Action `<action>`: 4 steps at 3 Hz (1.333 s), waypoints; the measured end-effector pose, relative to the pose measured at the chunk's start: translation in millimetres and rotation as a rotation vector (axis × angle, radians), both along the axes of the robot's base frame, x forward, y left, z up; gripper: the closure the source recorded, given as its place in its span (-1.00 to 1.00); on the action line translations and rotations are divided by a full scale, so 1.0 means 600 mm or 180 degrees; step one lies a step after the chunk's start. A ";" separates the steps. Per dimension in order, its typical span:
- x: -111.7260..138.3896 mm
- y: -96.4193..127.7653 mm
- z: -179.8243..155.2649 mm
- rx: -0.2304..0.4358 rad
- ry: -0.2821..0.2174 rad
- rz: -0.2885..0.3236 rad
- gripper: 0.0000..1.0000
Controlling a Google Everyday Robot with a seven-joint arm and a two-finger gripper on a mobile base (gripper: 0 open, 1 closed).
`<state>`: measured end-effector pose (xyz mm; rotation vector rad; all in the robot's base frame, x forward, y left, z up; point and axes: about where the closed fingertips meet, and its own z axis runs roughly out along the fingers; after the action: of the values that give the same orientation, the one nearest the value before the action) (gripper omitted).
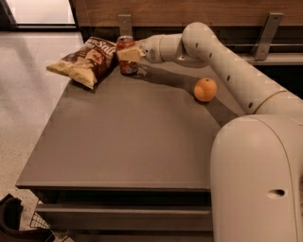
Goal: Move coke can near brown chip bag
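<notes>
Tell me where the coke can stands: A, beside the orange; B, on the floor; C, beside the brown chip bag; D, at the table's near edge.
C: the coke can stands upright beside the brown chip bag at the far end of the table, with the gripper at it.

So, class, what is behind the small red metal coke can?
A grey metal bracket on the wooden wall. The tool, against the red coke can, covers its middle; the wall's base behind it is hidden.

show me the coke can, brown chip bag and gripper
coke can [128,67], camera view, lower red body
brown chip bag [87,61], camera view, dark middle
gripper [129,54], camera view, tan tip at the can
</notes>
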<state>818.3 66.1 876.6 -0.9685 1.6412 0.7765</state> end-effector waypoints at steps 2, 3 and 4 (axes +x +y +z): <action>-0.001 0.006 -0.002 0.0001 0.0006 0.0014 -0.46; -0.001 0.011 -0.004 0.0003 0.0012 0.0028 -0.91; -0.002 0.015 -0.005 0.0004 0.0016 0.0037 -1.00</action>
<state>817.2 74.9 873.6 -0.9767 1.6406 0.7882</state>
